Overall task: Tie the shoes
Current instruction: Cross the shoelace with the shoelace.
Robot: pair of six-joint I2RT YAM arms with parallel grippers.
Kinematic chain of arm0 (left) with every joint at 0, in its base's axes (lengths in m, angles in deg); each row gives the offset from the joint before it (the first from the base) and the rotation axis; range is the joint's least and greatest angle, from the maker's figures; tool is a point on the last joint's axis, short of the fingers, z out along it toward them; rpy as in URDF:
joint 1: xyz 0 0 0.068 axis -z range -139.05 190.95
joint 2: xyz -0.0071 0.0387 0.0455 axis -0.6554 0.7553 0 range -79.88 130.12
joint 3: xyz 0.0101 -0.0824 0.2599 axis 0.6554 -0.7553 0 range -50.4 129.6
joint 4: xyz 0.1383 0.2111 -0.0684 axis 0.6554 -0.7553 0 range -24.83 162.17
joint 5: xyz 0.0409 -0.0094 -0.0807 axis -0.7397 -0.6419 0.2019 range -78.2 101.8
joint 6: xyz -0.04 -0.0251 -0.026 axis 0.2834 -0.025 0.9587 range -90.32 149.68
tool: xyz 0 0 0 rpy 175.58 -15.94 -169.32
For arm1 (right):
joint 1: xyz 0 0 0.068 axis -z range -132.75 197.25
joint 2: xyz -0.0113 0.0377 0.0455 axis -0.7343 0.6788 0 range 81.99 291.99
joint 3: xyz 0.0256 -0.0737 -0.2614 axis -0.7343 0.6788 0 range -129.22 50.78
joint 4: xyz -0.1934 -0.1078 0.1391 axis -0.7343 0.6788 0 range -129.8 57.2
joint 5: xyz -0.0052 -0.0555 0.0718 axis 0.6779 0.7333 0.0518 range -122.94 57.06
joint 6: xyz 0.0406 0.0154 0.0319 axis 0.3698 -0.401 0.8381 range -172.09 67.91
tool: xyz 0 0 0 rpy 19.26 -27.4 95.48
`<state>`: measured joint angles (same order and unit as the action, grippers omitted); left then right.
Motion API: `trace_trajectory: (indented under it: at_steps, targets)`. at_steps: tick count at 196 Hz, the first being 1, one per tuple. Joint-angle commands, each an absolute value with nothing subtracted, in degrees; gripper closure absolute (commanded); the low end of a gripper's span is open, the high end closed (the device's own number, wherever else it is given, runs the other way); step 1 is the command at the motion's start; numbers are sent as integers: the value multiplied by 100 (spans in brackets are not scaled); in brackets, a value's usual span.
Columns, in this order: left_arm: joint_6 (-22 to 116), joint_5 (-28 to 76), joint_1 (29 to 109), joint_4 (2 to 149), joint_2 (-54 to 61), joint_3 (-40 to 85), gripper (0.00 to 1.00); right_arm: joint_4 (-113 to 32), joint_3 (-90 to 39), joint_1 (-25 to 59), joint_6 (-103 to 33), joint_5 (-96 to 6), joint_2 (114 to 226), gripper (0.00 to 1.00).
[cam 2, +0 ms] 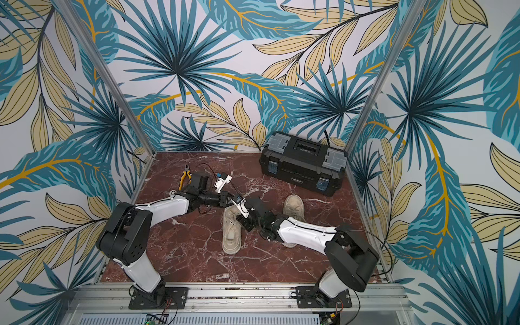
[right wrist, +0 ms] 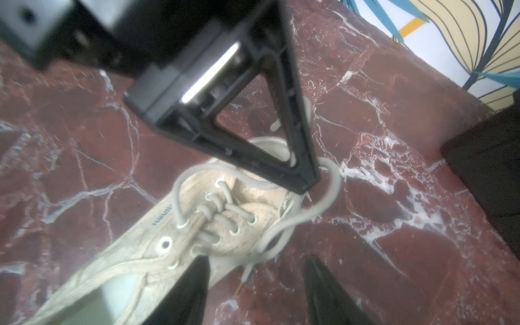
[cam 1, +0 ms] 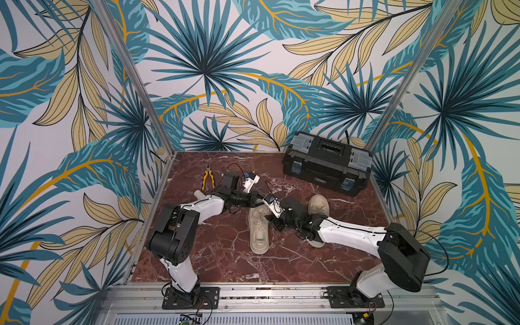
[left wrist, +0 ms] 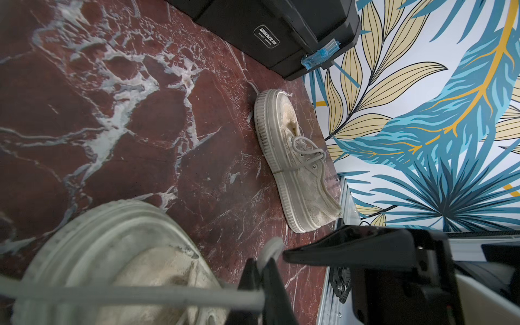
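Red marble tabletop point(cam 1: 225, 261), leaf-print walls. On it: centre shoe point(cam 1: 259, 228), untied; second shoe point(cam 1: 318, 205) partly under right arm. Left gripper point(left wrist: 262, 271) clamped on lace point(left wrist: 140, 295), slack. Right gripper point(right wrist: 256, 266) jaws apart, empty, near slack loop point(right wrist: 323, 208). Advice: hold left grip; pinch loop low, by eyelets.

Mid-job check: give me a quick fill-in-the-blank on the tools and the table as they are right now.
1. The left tool is shut on a beige ____.
2. The right tool has its jaws ____.
3. The pliers have ____ handles.
4. The toolbox is mostly ____ in colour.
Missing words: lace; open; yellow; black.
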<state>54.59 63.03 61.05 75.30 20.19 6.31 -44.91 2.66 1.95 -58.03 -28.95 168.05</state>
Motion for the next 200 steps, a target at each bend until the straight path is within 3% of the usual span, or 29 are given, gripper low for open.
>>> trace_trajectory:
  at_steps: [1, 37, 88, 174, 200]
  targets:
    - [5332, 6149, 6092, 7481, 1791, 467, 98, -4051, 590, 627, -5339, -3668, 16372, 37]
    - [5400, 6047, 6025, 7655, 1680, 271, 98, -3899, 890, 1302, -4959, -4646, 16475, 40]
    - [5402, 6046, 5976, 7700, 1682, 164, 98, -3858, 268, 1332, -4877, -5597, 17675, 47]
    - [5435, 6043, 5944, 7734, 1682, 117, 98, -3712, -392, 1513, -5216, -6080, 18667, 48]
    - [5499, 6056, 5945, 7818, 1676, 93, 98, -3725, -524, 1505, -5209, -6284, 18880, 55]
